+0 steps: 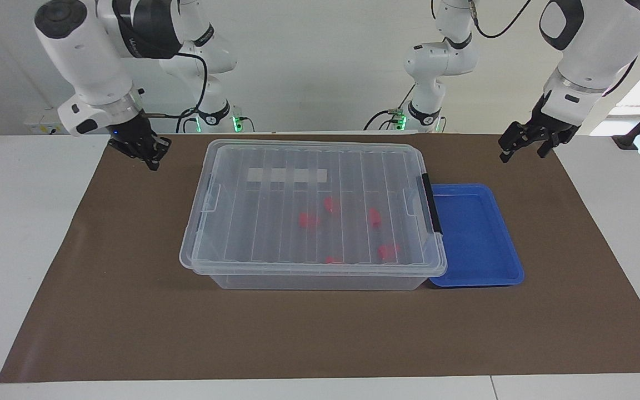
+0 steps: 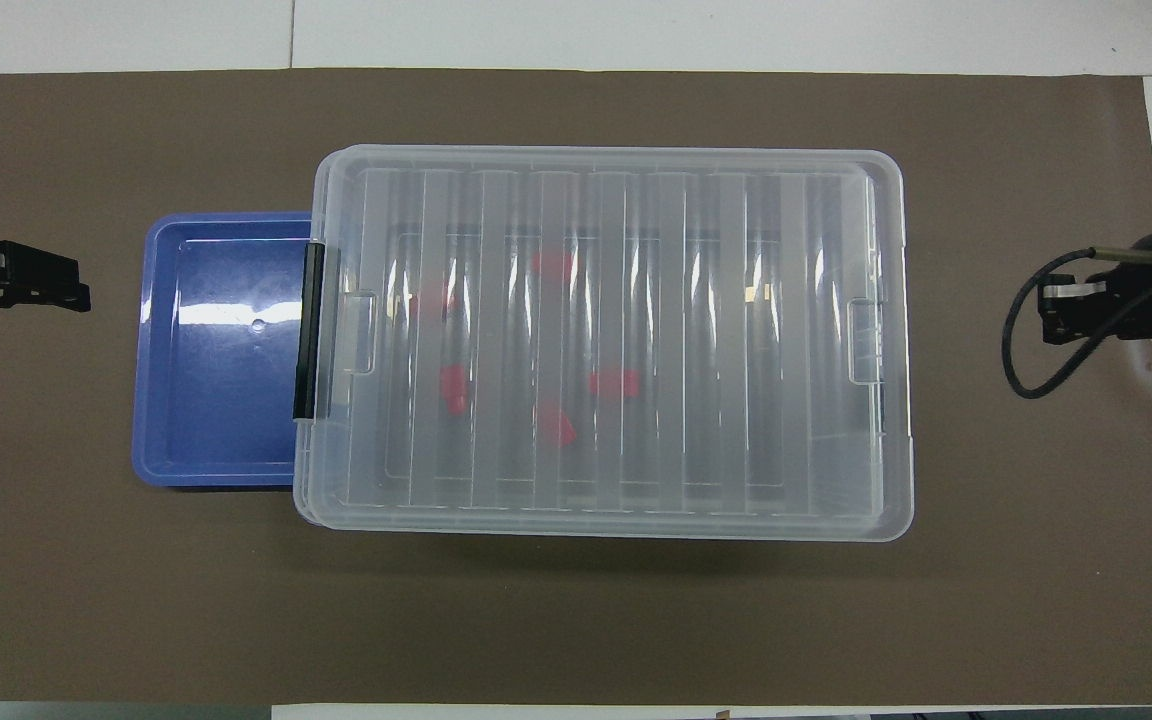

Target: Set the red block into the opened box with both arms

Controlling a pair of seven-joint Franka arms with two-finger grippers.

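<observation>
The clear box (image 1: pixel 320 269) (image 2: pixel 606 160) stands mid-table with its ribbed lid lying on it. Several red blocks (image 1: pixel 308 220) (image 2: pixel 614 383) lie inside and show through the lid. My right gripper (image 1: pixel 152 159) (image 2: pixel 1058 312) is shut on nothing and hangs over the brown mat. It is well clear of the box's end on the right arm's side. My left gripper (image 1: pixel 523 151) (image 2: pixel 36 285) waits open and empty over the mat, out past the blue tray.
A shallow blue tray (image 1: pixel 511 272) (image 2: pixel 151 350) with nothing in it sits against the box's end that carries the black latch handle (image 1: pixel 431 203) (image 2: pixel 312 330). A brown mat (image 1: pixel 320 333) covers the white table.
</observation>
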